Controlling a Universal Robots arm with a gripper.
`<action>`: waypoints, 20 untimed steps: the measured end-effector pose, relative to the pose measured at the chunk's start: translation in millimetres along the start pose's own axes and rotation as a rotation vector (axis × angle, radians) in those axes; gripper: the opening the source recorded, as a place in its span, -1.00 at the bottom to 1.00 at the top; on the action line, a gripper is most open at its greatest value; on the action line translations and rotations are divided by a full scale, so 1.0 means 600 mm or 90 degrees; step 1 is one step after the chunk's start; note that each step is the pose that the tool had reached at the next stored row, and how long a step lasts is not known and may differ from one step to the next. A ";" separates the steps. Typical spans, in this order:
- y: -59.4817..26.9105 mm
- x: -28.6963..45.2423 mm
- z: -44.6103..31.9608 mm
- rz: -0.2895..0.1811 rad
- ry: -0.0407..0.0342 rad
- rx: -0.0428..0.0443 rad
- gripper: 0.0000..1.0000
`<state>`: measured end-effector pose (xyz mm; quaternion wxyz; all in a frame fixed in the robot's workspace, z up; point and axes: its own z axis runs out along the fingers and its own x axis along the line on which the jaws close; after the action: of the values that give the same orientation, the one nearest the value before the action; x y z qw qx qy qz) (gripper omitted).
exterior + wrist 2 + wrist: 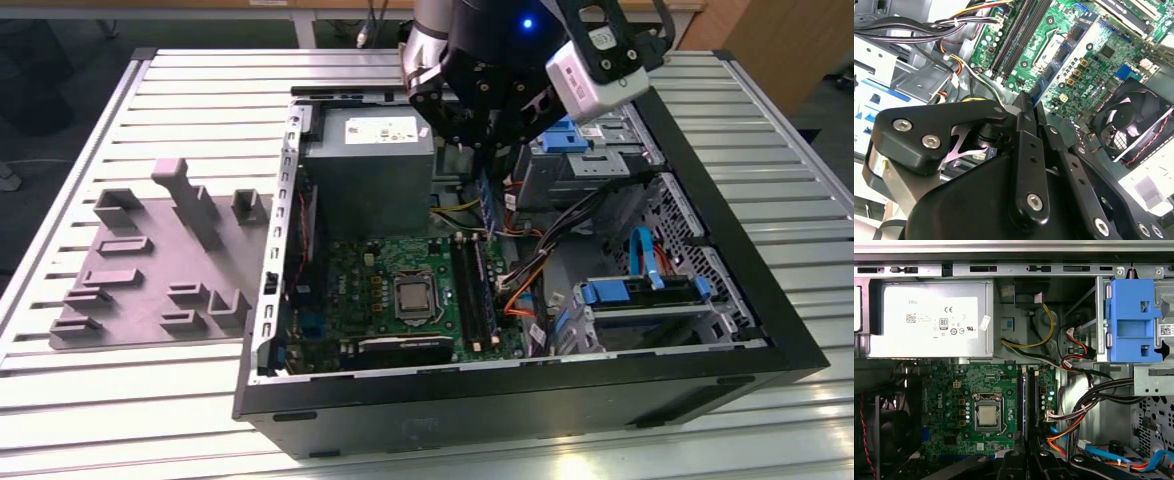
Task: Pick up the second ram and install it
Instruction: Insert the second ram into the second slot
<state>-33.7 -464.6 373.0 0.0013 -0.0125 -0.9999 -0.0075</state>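
Black screw-studded arm, blue light

The table is ribbed pale metal with a dull sheen; the tray on it is matt grey moulded plastic; the computer case has a matt black outer frame around bare grey sheet metal; the power supply is brushed grey metal bearing a white paper label; the motherboard is glossy green board with a shiny silver metal processor; the memory slots are black plastic; the drive bracket is smooth blue plastic; the pincer is matt black metal with bright steel screws.
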 end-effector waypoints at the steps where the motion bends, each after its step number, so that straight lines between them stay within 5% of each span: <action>1: 0.000 0.000 0.000 0.000 0.0000 0.0000 -0.72; 20: -0.002 0.000 0.054 0.000 0.0002 0.0001 -0.72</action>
<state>-33.9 -465.6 340.9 0.0015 -0.0125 -0.9999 -0.0074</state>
